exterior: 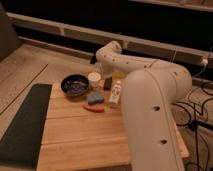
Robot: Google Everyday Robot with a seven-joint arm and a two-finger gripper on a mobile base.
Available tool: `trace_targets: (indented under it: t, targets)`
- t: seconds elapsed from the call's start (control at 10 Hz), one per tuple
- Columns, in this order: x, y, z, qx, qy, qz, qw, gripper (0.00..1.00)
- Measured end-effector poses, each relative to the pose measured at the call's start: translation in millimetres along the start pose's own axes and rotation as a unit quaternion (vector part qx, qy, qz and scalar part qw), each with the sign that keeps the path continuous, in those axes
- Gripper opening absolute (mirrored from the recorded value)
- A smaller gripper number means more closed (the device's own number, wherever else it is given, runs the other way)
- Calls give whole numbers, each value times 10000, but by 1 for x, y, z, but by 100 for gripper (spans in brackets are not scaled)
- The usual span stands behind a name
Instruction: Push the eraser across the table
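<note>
The light wooden table [90,137] fills the lower middle of the camera view. A small dark block, which looks like the eraser [107,83], stands near the table's far edge between a white cup [94,78] and a white bottle [116,93]. My white arm [150,105] reaches in from the right and bends down at its wrist. The gripper [103,69] hangs at the far edge, just above and behind the dark block. I cannot tell whether it touches the block.
A dark bowl [75,84] sits left of the cup. A blue sponge [95,97] and a red-orange item [93,107] lie in front. A dark grey mat [24,125] lies along the table's left side. Cables lie on the floor at right.
</note>
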State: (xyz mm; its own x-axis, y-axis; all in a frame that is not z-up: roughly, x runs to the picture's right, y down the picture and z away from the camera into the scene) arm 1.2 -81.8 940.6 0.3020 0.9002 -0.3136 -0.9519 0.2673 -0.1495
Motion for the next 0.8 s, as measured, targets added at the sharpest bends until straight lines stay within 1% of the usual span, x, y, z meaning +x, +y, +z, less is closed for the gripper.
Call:
trace_targets:
  t: [0.1,0.3,0.4,0.6,0.7,0.8]
  targets:
    - [-2,3,10,-40,87,-39,9999,0]
    - [4,-5,25,-43,309,67,9995,0]
    - [10,-12,34,16,494,141,9987,0]
    - [20,-20,43,129,771,219,9967,0]
    - [28,-22,50,198,977,226,9948,0]
    - [32,-21,53,227,1097,223,9935,0]
